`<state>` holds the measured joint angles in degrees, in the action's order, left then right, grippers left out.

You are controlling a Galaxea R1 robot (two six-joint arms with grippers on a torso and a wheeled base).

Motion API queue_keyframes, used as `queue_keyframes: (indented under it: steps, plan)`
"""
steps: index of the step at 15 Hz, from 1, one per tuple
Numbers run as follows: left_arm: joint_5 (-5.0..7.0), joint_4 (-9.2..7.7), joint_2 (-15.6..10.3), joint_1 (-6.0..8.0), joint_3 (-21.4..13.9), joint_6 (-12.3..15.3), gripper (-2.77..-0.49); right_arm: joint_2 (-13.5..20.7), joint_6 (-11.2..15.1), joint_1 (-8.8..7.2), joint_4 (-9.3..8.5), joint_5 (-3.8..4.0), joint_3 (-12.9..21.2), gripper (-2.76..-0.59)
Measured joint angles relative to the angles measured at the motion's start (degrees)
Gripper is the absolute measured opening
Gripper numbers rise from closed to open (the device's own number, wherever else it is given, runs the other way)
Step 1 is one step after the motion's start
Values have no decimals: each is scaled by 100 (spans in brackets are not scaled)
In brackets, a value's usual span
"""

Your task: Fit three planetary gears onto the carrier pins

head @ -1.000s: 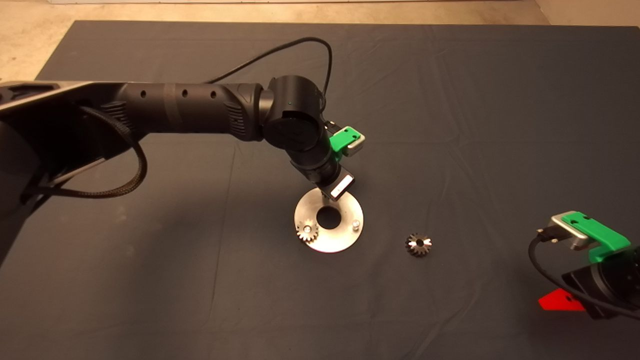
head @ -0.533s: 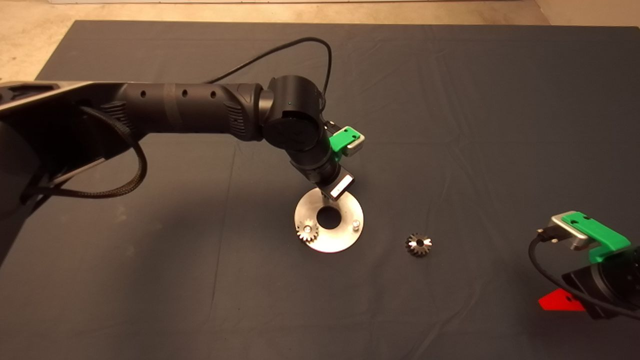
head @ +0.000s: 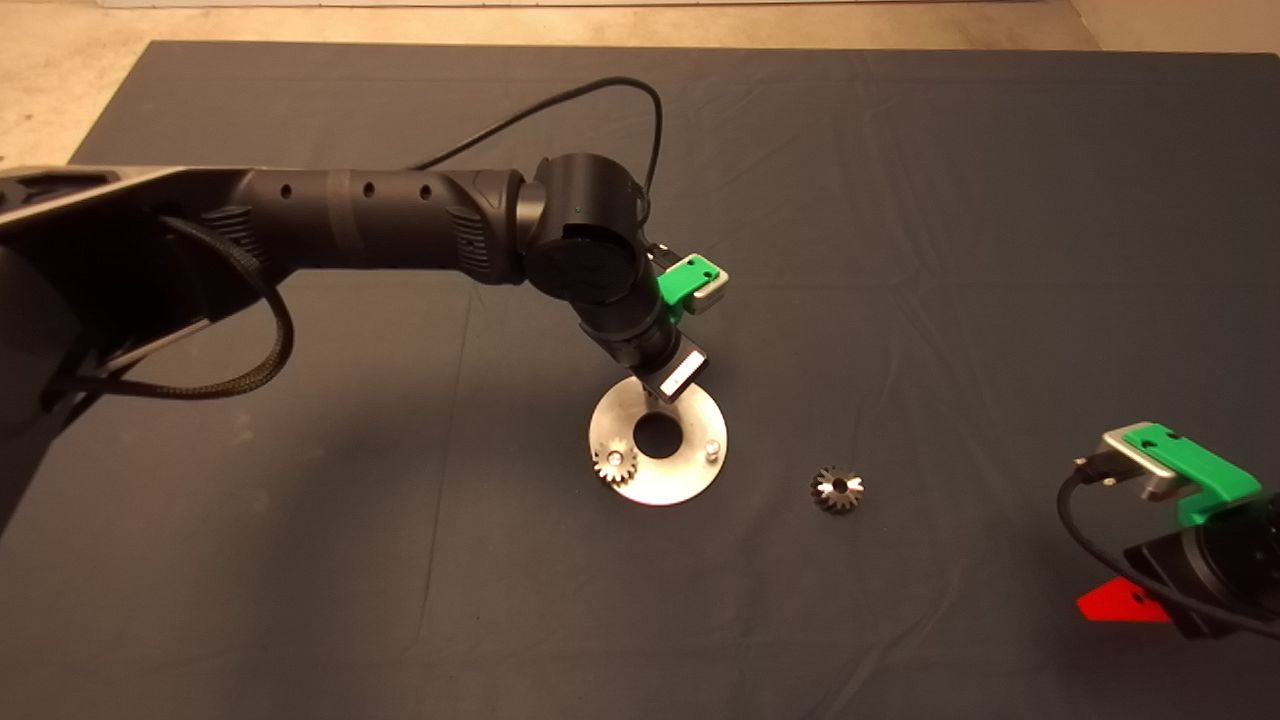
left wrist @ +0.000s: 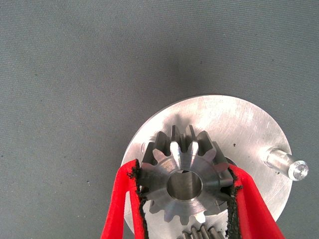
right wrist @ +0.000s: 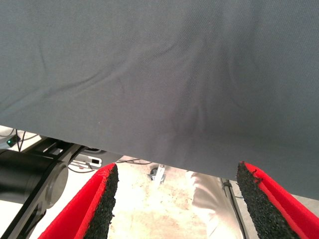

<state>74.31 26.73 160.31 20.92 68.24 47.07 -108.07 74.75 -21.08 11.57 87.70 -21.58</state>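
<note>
1. We see the left arm (head: 400,225) reach in from 9 o'clock across the mat (head: 900,250), its wrist bent down over the far edge of the plate (head: 690,475).
2. The left gripper (left wrist: 184,199) is clamped on a gear (left wrist: 182,179): both red fingers (left wrist: 122,199) press their black pads against its teeth on opposite sides.
3. In the left wrist view the held gear sits flat-faced over the plate (left wrist: 239,124), its centre hole facing the camera. We cannot tell whether it is on a pin or just above one.
4. In the head view the wrist hides this gear and the pin beneath it.
5. A second gear (head: 615,463) sits on the pin at the plate's 8 o'clock; in the left wrist view only its toothed edge (left wrist: 202,233) peeks out between the fingers.
6. A bare pin (head: 712,449) stands upright at the plate's 4 o'clock, also visible in the left wrist view (left wrist: 286,164), just beside the held gear but apart from it.
7. A third gear (head: 837,489) lies flat on the mat at 3 o'clock from the plate, near it but not touching.
8. The right gripper (right wrist: 174,199) is parked at the head view's 4 o'clock edge (head: 1120,602), well apart from the plate.
9. Its fingers (right wrist: 94,204) are spread wide with nothing between them, over the mat's edge (right wrist: 159,99) and the floor beyond.
</note>
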Motion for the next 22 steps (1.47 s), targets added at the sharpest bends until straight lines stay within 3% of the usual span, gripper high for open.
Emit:
queue_keyframes:
  steps: [8,9,12,13,18,21,22]
  plan:
    - [36,187,6,-26,-41,-18,-269,0,0,-2,0,0,0,-161]
    - [89,251,21,-36,-63,-24,-269,0,0,-2,0,1,0,-161]
    - [516,483,130,-73,-143,-180,-269,-1,0,-2,0,0,0,-161]
    - [602,527,161,-78,-160,-220,-269,0,0,-2,2,1,0,-161]
    - [679,583,177,-92,-177,-252,-269,0,0,-2,0,0,0,-161]
    - [1068,695,201,-92,-240,-253,-269,-1,0,-2,0,0,0,-161]
    - [1147,703,207,-92,-251,-253,-269,-1,0,-2,0,0,0,-161]
